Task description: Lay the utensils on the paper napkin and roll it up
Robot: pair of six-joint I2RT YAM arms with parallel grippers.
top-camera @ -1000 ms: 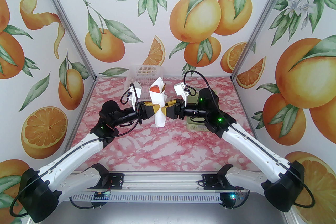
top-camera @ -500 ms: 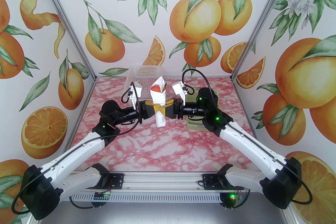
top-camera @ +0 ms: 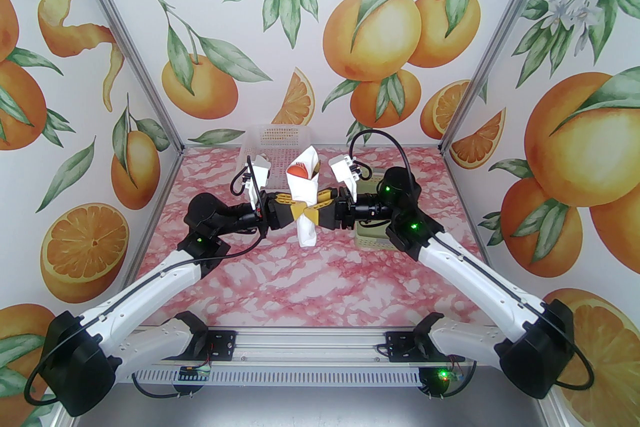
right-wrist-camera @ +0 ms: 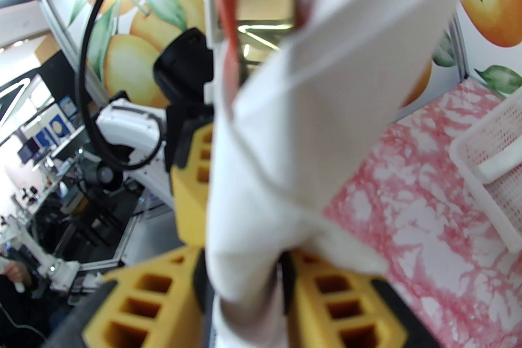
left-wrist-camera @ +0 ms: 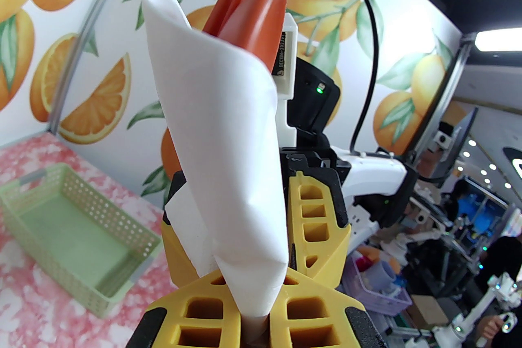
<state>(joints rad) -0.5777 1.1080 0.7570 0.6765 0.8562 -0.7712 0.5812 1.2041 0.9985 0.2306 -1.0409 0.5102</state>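
- In the middle of the top view, we see the left gripper (top-camera: 298,210) clamped tight on the paper napkin (top-camera: 306,192), which is rolled and upright.
- The right gripper (top-camera: 315,209) has pressed in closer than before, and its jaws hug the roll.
- The red-orange utensils (top-camera: 297,170) poke out of the top.

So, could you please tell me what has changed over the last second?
The right gripper edged leftward and tightened its jaws on the rolled paper napkin. The left arm's elbow drifted slightly right. Unchanged: the left gripper stays clamped on the roll, held roughly upright above the table, utensils poking out.
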